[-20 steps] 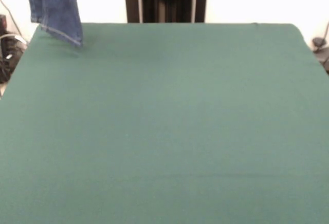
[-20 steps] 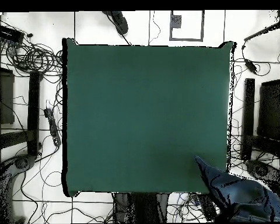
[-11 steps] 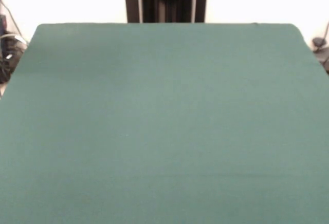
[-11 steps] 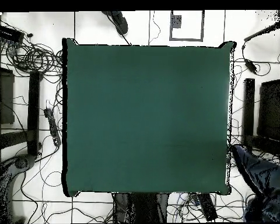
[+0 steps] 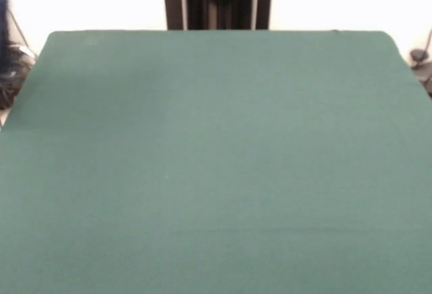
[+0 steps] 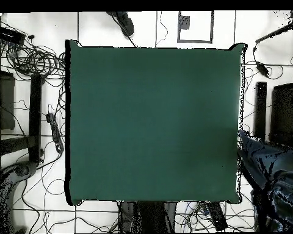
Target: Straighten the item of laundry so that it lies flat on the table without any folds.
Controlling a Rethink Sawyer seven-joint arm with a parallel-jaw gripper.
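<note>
Jeans (image 6: 274, 177) now sit off the surface (image 6: 155, 122) altogether, bunched beyond its edge in the overhead view; a second ago you had a leg hanging over that corner of the green top. In the front view only a dark blue sliver shows at the left border. The end effector appears in neither view, so you cannot tell whether it is holding anything. Nothing is laid out yet; you must bring the cloth back over the surface first.
</note>
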